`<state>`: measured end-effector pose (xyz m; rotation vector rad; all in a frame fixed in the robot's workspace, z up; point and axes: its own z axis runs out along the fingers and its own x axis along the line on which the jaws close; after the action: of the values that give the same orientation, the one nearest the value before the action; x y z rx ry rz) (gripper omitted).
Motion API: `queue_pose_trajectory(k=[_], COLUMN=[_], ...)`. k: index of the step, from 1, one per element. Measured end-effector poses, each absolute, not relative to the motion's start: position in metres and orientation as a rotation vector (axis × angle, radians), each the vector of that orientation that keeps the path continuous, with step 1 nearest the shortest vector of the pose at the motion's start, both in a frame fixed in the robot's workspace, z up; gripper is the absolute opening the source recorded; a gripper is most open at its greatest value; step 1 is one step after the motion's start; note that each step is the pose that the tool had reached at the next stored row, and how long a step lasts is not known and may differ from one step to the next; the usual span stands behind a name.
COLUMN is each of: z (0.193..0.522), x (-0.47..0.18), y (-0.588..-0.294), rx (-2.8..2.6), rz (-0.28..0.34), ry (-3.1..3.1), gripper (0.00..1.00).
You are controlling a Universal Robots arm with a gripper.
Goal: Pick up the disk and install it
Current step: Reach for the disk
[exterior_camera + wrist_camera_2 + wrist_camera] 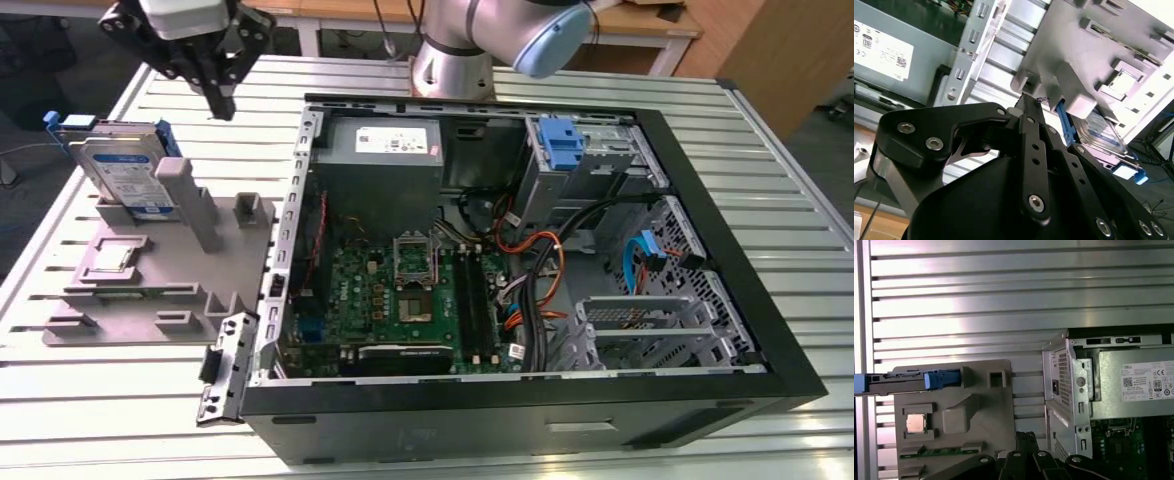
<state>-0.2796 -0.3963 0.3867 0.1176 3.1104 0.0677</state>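
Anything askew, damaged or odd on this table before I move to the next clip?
Nothing looks damaged or spilled. The disk stands on edge, tilted, in the grey fixture beside the open computer case, which looks like deliberate staging. The hand hangs shut near the fixture, holding nothing.

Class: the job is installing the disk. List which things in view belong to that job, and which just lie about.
Job: disk, upright in the grey holder; gripper, shut, holding nothing; open computer case.
Just lying about: power supply and motherboard in the case; processor chip and memory stick on the holder.
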Motion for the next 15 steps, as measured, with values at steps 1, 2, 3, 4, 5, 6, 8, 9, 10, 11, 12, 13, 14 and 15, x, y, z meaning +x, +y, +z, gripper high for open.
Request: queue_pose_trajectory(k=[1,2,3,4,5,6,8,9,10,11,12,13,14,15], z=[0.387,0.386,0.386,0.386,0.386,0.386,0.385,0.385,0.385,0.385,0.384,0.384,0.384,0.384], x=[-0.284,-0.288,-0.292,-0.296,-0.299,-0.303,-0.308,-0.311,-0.314,-0.316,-0.318,-0.320,-0.323,-0.325], y=[-0.396,-0.396,-0.396,-0.396,-0.396,-0.396,-0.396,-0.396,-0.395,-0.395,-0.395,-0.395,-0.395,-0.395], rx=[0.118,0.118,0.118,0.118,0.118,0.118,0.118,0.118,0.118,0.118,0.118,0.118,0.118,0.118], rz=[0.068,0.068,0.068,0.068,0.068,0.068,0.068,0.068,0.068,0.068,0.068,0.068,0.068,0.068], ry=[3.110,3.110,3.110,3.110,3.110,3.110,3.110,3.110,3.110,3.110,3.110,3.110,3.110,3.110], gripper=[0.10,0.10,0.10,0.10,0.10,0.10,0.10,0.10,0.10,0.10,0.10,0.10,0.10,0.10])
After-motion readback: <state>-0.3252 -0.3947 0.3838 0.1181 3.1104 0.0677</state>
